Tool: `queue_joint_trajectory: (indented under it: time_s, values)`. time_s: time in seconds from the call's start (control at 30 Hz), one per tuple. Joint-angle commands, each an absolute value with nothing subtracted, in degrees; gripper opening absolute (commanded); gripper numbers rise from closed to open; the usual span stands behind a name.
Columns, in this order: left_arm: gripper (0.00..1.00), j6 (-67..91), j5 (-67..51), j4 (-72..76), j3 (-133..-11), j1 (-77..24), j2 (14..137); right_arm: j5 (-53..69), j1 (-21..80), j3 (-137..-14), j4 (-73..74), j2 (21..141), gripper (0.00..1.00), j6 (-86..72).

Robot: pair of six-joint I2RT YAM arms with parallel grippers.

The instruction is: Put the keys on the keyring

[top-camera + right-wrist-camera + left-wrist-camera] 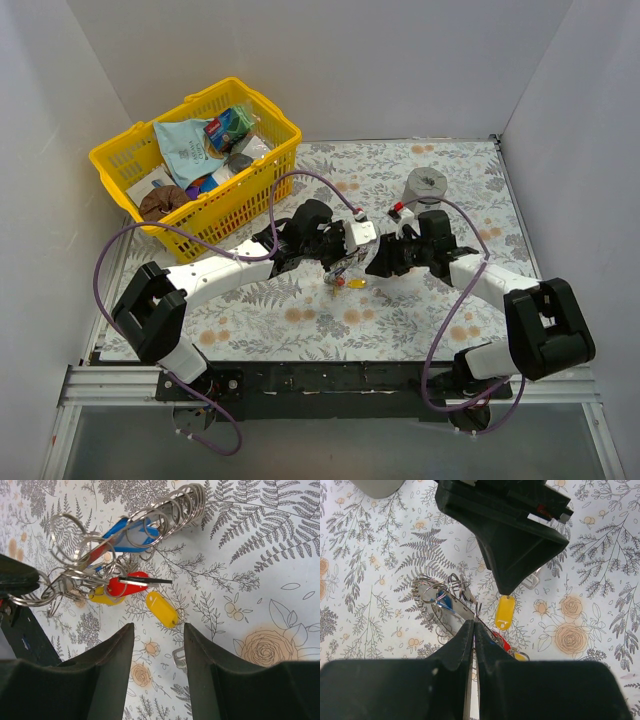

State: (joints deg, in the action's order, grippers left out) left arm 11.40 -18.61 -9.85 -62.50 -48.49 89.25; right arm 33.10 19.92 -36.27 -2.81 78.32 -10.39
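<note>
My left gripper is shut on the thin metal edge of the silver keyring, holding it well above the floral mat. Small rings and a blue-headed key, a red-headed one and a yellow-headed one hang on it. In the right wrist view the keyring shows with blue, red and yellow heads. A loose yellow key tag lies on the mat before my open, empty right gripper. A plain silver key lies on the mat below its fingers. Both grippers meet mid-table.
A yellow basket full of packets stands at the back left. A grey cylindrical roll stands behind the right arm. White walls close in the table on three sides. Purple cables loop over both arms.
</note>
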Motion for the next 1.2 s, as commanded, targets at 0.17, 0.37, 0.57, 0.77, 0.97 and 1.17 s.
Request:
queue_joint_trajectory:
  time_s: [0.17,0.37,0.57,0.77,0.97,1.17]
  values:
    - [0.0,11.51,-18.63,-8.79,-62.31,-48.69,85.69,34.01,19.6,-32.79,-13.09,82.53,0.48,-16.52]
    - [0.0,11.51,-18.81,-8.88,-62.23,-48.69,85.43,33.66,19.6,-30.41,-15.82,84.2,0.46,-18.19]
    - [0.0,11.51,-19.16,-8.97,-62.31,-48.69,85.43,33.13,19.6,-30.59,-17.31,86.83,0.43,-19.6]
    - [0.0,11.43,-18.98,-9.23,-62.14,-48.69,85.08,33.66,19.6,-31.2,-18.02,89.38,0.38,-20.3]
    - [0.0,11.43,-18.98,-9.32,-62.14,-48.69,85.25,33.84,19.6,-31.03,-18.63,90.88,0.33,-20.83]
    - [0.0,11.34,-18.98,-9.32,-62.23,-48.69,85.25,34.8,19.6,-30.85,-19.69,91.93,0.25,-21.88]
